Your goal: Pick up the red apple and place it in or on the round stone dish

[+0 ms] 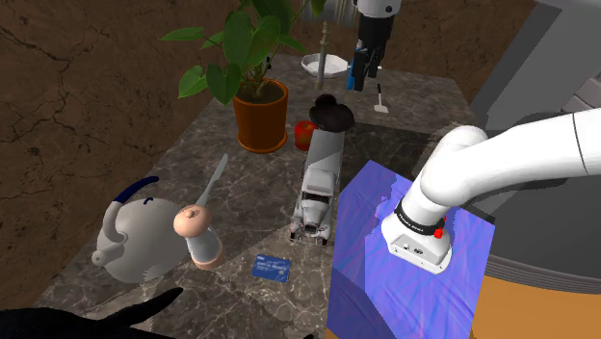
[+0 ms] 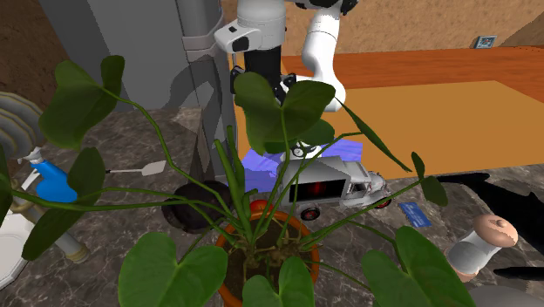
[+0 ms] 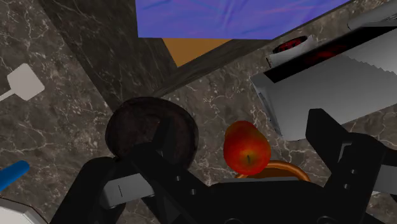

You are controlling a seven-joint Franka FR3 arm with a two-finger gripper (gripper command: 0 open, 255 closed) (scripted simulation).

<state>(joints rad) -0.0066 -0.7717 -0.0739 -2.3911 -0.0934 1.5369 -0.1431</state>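
My claw (image 1: 362,77) hangs above the far part of the dark marble surface (image 1: 154,164), its fingers (image 3: 331,137) spread wide and holding nothing. The red apple (image 3: 246,147) sits upright on the surface below it. Its dimpled end faces up toward the wrist camera, so its axis runs roughly up and down. From there it looks slightly longer than it is wide.

Along the claw's line of sight the apple falls between the two fingers, nearer the one on the truck's side. Neither finger touches it, and the shoulder view shows the claw well above it.

The apple stands in the far half of the surface, just beside the terracotta plant pot (image 1: 260,120) and near the tail of the grey toy truck (image 1: 318,178). The dark round dish (image 1: 330,114) lies just beside the apple, toward the far edge. A white spatula (image 1: 381,102) rests beyond the dish, closer to that edge.
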